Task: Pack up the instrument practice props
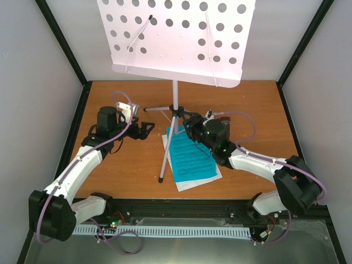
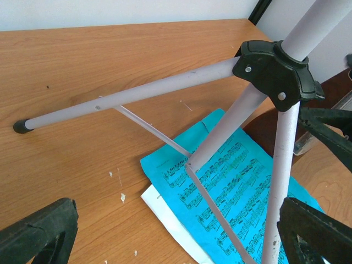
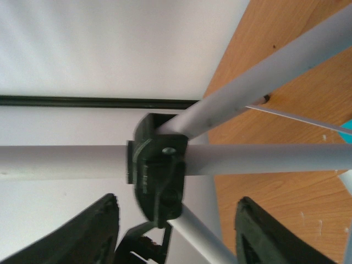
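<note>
Top external view gives you the white music stand (image 1: pixel 175 93) upright at the back of the wooden table (image 1: pixel 126 165). Its hole-punched desk (image 1: pixel 176 41) fills the upper frame, and its black hub (image 1: pixel 176 111) sits low on the pole where the three thin legs spread.

Your left gripper (image 1: pixel 147 130) sits to the left of the hub and a little nearer you, just beside the leg that runs leftward. In the left wrist view its two fingers (image 2: pixel 38 234) stand wide apart at the bottom corners with only the stand's leg and thin braces, table and paper seen beyond them, so it is holding nothing.

Your right gripper (image 1: pixel 188 125) is immediately right of the hub. In the right wrist view its black fingers (image 3: pixel 91 234) are spread to either side of the hub, with a gap on each side; it is not clamped on anything.

The blue music sheet (image 1: pixel 190 157) lies flat on the table on the near side of the hub, under the legs. The white music sheet (image 1: pixel 184 184) is beneath it, showing only along its near and left edges.

Right of the hub, beyond the right wrist, you can see a sliver of the brown metronome (image 1: pixel 225 119). It is too hidden to tell how it stands.
</note>
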Available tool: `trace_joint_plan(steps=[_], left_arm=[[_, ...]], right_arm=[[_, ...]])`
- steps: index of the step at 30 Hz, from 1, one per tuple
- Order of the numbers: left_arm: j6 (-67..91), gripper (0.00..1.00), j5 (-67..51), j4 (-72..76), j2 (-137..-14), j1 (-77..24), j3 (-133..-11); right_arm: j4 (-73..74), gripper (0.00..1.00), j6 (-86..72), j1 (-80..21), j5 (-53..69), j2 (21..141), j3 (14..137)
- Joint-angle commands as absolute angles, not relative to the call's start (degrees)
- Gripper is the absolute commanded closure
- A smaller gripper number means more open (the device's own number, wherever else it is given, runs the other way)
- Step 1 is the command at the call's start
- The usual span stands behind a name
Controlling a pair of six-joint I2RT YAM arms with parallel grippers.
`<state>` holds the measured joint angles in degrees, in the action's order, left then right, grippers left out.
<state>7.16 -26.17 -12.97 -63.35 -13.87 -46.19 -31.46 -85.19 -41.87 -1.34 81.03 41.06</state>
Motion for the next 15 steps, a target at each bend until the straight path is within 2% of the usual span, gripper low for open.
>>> trace_joint_plan(steps=[1, 4, 9, 15], left_arm=[[6.9, 0.00, -25.8, -13.0, -62.2, -13.6, -46.2], [6.7, 0.01, -25.2, -13.0, -62.2, -13.6, -46.2], [6.6, 0.00, -24.9, -13.2, -62.1, -13.6, -46.2], [6.6, 0.01, -24.8, -13.1, -62.1, -13.6, -46.2]], right_arm=[[-32.7, 0.38, -85.7, -41.8, -3.9, 78.7, 41.2], [-32.8, 0.38, -85.4, -41.8, -3.7, 79.6, 42.2], [-32.9, 0.60, -85.0, -41.8, -3.3, 81.7, 43.2], [-33.3, 0.69, -85.0, -41.8, -2.9, 83.2, 43.3]])
